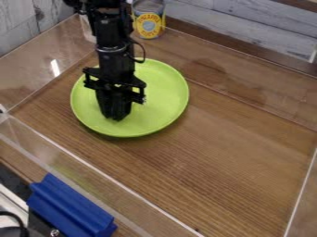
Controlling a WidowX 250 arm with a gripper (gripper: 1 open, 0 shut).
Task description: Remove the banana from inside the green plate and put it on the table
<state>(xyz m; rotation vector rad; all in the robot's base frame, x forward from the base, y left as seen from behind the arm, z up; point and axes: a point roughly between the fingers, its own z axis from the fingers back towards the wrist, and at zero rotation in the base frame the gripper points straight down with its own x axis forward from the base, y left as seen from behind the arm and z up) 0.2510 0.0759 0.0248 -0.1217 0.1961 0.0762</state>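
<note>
The green plate [164, 91] lies on the left half of the brown wood-grain table [229, 139]. My black gripper [115, 115] points almost straight down into the plate's left part, its fingertips at the plate's surface. The fingers look pressed together, shut. The banana is hidden; no yellow shows between or around the fingers, so I cannot tell whether anything is gripped. The arm rises from the gripper toward the top left of the view.
A yellow-labelled can [148, 24] stands just beyond the plate at the back. A blue block [69, 213] sits outside the near acrylic wall [74, 157]. Clear walls ring the table, and bare wood stretches to the right of the plate.
</note>
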